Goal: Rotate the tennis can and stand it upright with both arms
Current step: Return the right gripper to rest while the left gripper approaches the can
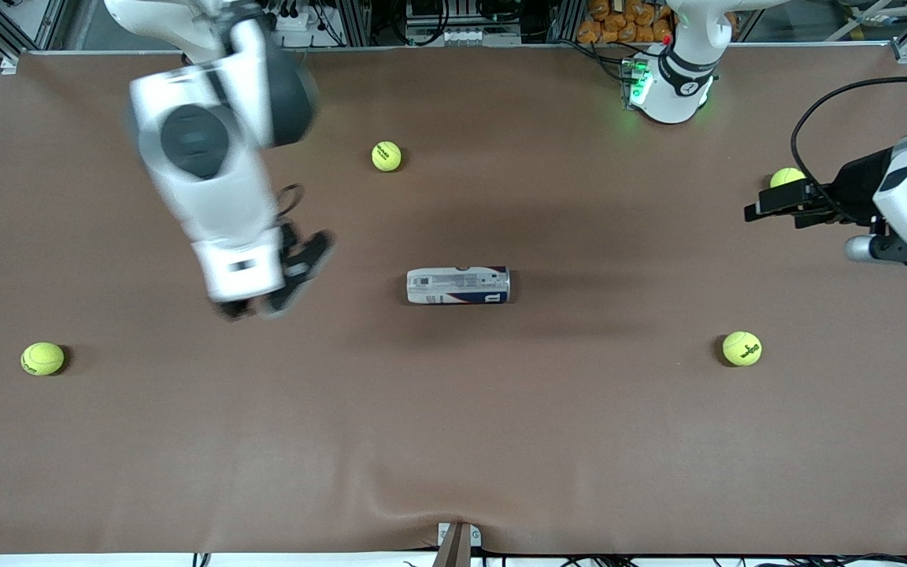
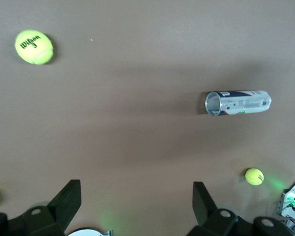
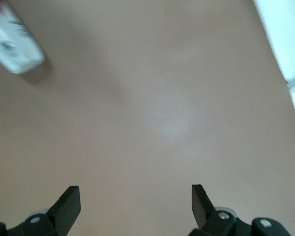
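Observation:
The tennis can lies on its side in the middle of the brown table, its silver-rimmed open end toward the left arm's end. My right gripper hangs open over bare table beside the can, toward the right arm's end, and nothing is between its fingers. In the right wrist view the can shows at a corner, away from the right gripper. My left gripper is open and empty, up over the left arm's end of the table. The left wrist view shows the can far from the left gripper.
Several yellow-green tennis balls lie scattered: one farther from the camera than the can, one near the right arm's end, one toward the left arm's end, and one partly hidden by the left gripper.

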### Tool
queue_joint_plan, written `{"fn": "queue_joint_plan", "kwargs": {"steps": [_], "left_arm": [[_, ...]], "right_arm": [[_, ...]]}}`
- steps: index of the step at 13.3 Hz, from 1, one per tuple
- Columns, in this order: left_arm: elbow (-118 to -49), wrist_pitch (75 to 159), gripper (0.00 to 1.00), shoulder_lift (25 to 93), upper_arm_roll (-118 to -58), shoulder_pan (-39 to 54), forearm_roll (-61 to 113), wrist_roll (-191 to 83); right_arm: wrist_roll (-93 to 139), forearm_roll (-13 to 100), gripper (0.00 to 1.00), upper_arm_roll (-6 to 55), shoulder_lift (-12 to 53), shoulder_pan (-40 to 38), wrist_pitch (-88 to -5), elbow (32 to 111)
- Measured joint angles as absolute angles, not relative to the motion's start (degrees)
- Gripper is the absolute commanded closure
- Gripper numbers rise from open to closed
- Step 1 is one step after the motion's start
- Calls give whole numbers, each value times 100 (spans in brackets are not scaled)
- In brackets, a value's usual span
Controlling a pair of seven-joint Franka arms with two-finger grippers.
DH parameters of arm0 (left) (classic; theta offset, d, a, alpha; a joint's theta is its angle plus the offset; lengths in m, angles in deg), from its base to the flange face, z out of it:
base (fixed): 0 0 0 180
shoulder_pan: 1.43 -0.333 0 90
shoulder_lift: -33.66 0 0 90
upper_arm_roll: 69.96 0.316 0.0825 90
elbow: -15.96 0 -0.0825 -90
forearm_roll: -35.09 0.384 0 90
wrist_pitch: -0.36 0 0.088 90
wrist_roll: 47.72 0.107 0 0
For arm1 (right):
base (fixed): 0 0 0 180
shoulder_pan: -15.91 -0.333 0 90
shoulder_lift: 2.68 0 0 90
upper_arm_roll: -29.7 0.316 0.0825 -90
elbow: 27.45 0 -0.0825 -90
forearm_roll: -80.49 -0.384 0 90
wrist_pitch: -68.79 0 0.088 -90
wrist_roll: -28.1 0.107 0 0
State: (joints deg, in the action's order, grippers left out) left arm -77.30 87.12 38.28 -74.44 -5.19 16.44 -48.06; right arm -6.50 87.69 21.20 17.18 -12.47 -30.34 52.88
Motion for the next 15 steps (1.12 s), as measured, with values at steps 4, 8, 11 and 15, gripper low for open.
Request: {"fn": "queue_joint_plan", "kwargs": {"steps": [4,8,11,15], "left_arm": [[-8069,8991,0,3884,-7610,-511,1245,-4805],[-8986,9984,0,3903,-7898,-508,580,-4746],[-9473,10656,0,3917,-8223,-504,213,-4643],[-10007,11481,0,4094,-8526,-495,-496,-4158]], "right_arm": [[-650,8755,0,2094,1727,-218,-2887,5261],[205,8598,0,2084,1685,501,-2839,5229],[1281,8487,0,2086,1517,843,-2590,5218],[1790,8094,0,2082,1142,1241,-2228,5204]]}}
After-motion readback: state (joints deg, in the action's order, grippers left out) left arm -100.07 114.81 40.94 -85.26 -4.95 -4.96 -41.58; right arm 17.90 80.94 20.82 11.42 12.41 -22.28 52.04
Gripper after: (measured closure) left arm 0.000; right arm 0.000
